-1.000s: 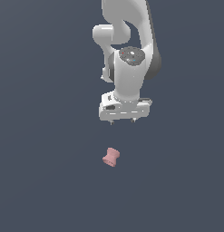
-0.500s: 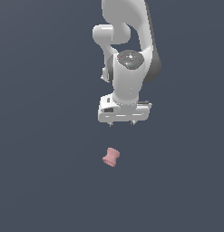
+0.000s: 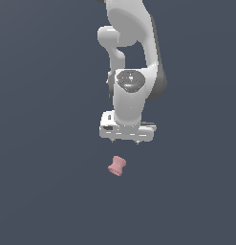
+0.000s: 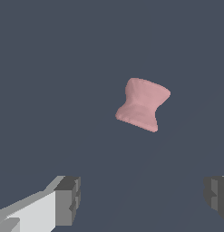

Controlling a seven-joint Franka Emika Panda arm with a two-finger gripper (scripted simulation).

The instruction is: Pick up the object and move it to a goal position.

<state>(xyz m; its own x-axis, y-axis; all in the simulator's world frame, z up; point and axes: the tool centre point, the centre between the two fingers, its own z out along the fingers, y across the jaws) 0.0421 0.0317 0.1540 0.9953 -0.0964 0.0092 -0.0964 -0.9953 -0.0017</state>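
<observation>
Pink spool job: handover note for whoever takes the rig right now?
Tool: open, empty, fingers spread wide, above the surface, not touching anything.
Pink spool: lying on the dark surface, tilted, just below the tool and slightly toward the exterior view's left; in the wrist view it sits ahead of the fingers, not between them.
Done: nothing grasped.
Left: centre over the spool, descend, close on the narrow waist, lift, carry to goal. No goal marker visible in either view.

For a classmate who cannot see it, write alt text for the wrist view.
A small pink spool-shaped object with flared ends and a narrow waist lies tilted on a plain dark grey surface. The gripper has its jaws wide apart, one grey fingertip at each lower corner, and nothing between them; the object sits beyond them, untouched.
</observation>
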